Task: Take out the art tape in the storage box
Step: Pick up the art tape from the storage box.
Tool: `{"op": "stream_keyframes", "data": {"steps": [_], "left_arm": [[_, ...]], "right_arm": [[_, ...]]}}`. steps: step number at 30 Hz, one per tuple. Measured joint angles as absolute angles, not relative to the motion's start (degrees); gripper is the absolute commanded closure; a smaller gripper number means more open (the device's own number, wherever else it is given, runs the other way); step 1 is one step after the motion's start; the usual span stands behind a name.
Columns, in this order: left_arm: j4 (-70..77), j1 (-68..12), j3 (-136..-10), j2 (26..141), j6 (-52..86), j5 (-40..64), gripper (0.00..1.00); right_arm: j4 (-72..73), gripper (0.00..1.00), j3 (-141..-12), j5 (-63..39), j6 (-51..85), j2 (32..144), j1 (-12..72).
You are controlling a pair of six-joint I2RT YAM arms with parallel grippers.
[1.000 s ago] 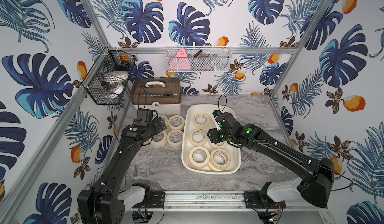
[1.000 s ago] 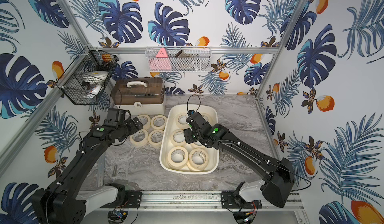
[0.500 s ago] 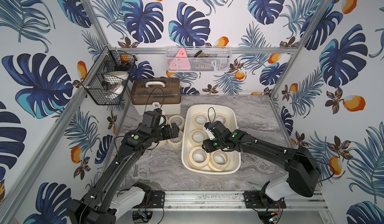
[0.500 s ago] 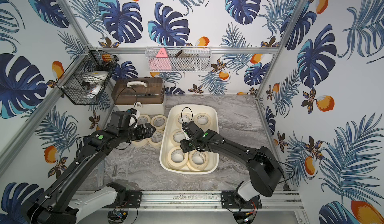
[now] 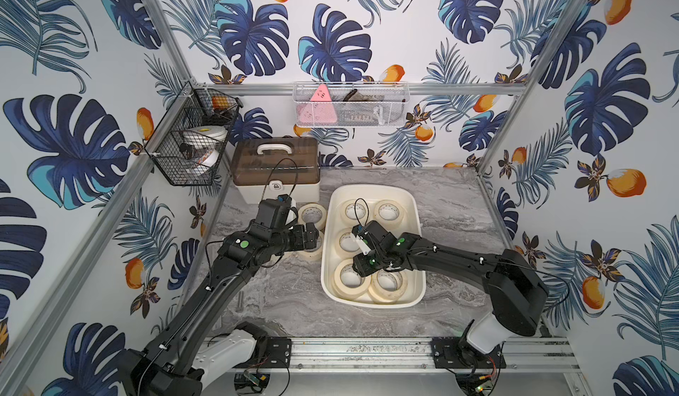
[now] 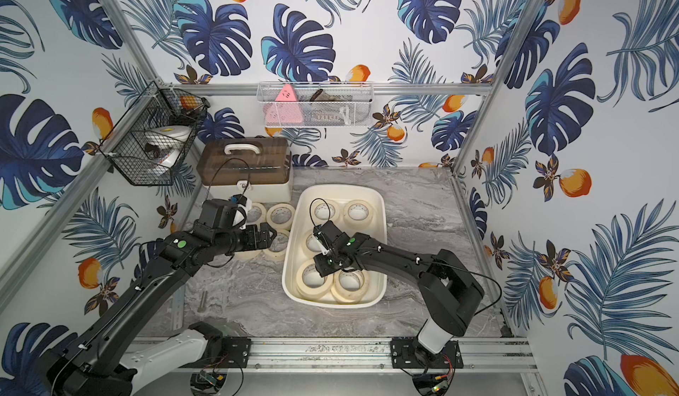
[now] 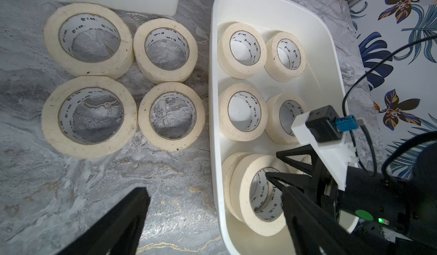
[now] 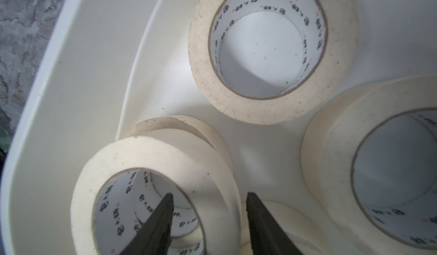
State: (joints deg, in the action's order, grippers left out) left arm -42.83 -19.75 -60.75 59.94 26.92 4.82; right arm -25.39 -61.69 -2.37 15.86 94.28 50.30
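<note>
The cream-white storage box (image 5: 371,187) (image 6: 341,188) holds several rolls of art tape. Its near-left corner has one roll (image 8: 153,161) (image 7: 243,187) stacked askew on another. My right gripper (image 8: 209,201) (image 5: 354,267) (image 6: 319,267) straddles that top roll's wall, one finger in the core and one outside, with small gaps still showing on both sides. Several more rolls (image 7: 88,116) (image 5: 312,212) lie on the marble left of the box. My left gripper (image 7: 212,192) (image 5: 312,240) (image 6: 270,238) hangs open and holds nothing, above the table beside the box's left wall (image 7: 212,88).
A white case with a brown lid (image 5: 275,162) stands behind the loose rolls. A black wire basket (image 5: 191,144) hangs on the left wall and a white mesh basket (image 5: 349,105) on the back wall. A small bolt (image 5: 240,298) lies near the front left.
My left arm swung right from over the loose rolls toward the box. My right gripper moved to the box's near-left corner, dropped onto the stacked roll, and its jaws narrowed.
</note>
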Motion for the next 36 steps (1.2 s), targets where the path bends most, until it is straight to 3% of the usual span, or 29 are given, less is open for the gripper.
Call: {"op": "stream_keyframes", "data": {"steps": [19, 36], "left_arm": [[-42.87, -20.18, -60.75, 59.79, 26.85, 4.45, 0.07], [-44.18, -27.51, -64.71, 61.56, 25.34, -1.63, 0.17]], "right_arm": [[-29.12, 0.91, -64.84, -0.25, 14.11, 94.98, 50.41], [-38.33, 0.94, -79.02, 10.59, 22.39, 94.72, 50.43]]}}
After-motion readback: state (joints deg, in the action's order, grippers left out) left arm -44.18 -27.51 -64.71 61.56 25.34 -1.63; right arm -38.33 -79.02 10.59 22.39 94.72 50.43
